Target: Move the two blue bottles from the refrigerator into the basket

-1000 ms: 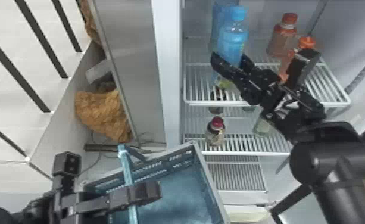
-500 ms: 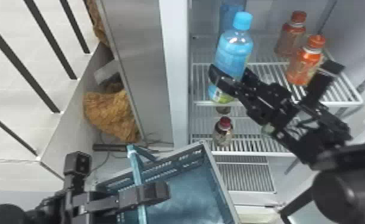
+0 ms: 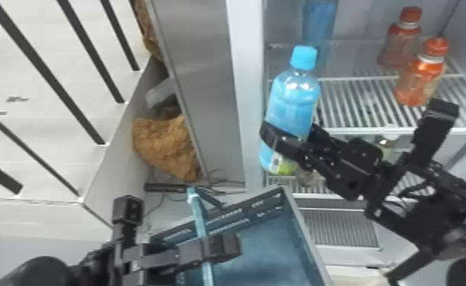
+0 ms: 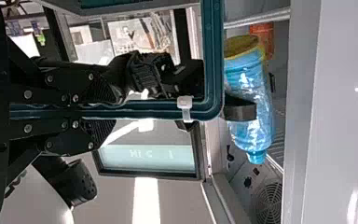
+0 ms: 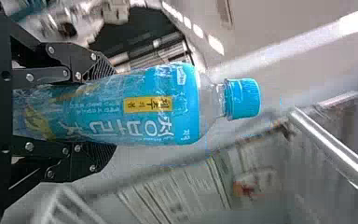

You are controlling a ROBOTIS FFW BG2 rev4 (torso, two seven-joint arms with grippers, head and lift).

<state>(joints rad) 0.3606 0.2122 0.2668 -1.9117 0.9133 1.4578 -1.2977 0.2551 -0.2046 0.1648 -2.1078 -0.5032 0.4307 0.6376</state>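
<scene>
Two blue bottles: the held one point(image 3: 294, 102) is in front of the upper shelf point(image 3: 361, 79); the other point(image 3: 319, 23) stands toward the back of that shelf, partly behind the held bottle's cap.
Held bottle's direction: cap up and base down in the head view, leaning a little, with the cap toward the view's right.
Long axis: upright with a slight tilt, crossing the fingers point(image 3: 281, 142) in the head view; the cap stands well clear of them.
Right gripper point(image 3: 292, 133): clamped on the bottle's lower half, a finger on either side.
Left gripper point(image 3: 220, 248): clasping the basket's rim, its fingers on both sides of it in the left wrist view.
Basket point(image 3: 306, 235): below the held bottle and apart from it, open side up, at an angle in front of the refrigerator.
Refrigerator frame point(image 3: 248, 95): a pale upright just beside the held bottle, on the view's left.
In the way: the raised rim and the left gripper's fingers reach over part of the basket's opening.
Orange bottles point(image 3: 421, 76): two, upright on the upper shelf, to the view's right of the blue ones.
Brown crumpled thing point(image 3: 167, 146): beyond the basket, beside the metal panel point(image 3: 205, 87).
</scene>
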